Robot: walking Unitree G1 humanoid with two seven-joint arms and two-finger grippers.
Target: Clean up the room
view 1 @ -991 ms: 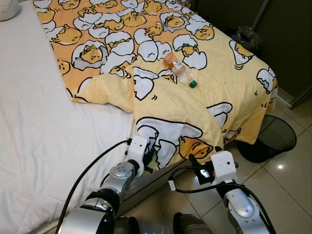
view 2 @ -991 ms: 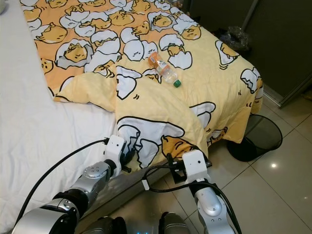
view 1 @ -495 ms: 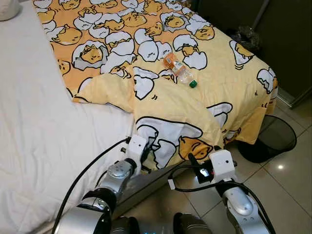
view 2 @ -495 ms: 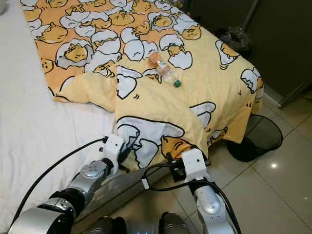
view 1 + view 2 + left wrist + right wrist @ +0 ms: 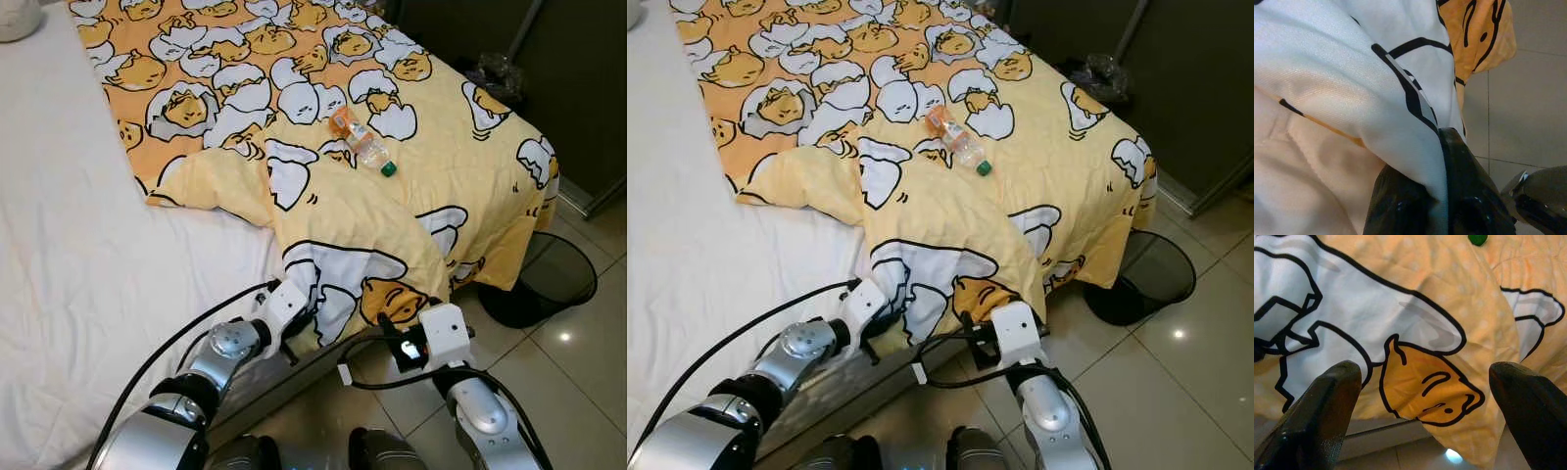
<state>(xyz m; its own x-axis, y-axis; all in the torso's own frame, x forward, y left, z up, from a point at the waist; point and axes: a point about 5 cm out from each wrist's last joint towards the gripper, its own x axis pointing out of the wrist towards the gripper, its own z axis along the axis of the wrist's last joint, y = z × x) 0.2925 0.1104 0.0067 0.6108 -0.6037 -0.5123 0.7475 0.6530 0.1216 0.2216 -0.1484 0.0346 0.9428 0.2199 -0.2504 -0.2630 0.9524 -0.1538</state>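
Left wrist view: left end effector (image 5: 1442,205) clamps blanket (image 5: 1352,83), tips hidden; right end effector (image 5: 1425,396) spread.

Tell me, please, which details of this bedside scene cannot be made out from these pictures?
- Bottle label: too small to read, eye views.
- Wastebasket contents: too dark, and partly behind the blanket corner.
- Left gripper fingertips: covered by the blanket fold, left wrist view.
- White object at the head of the bed: cut off by the picture's edge.
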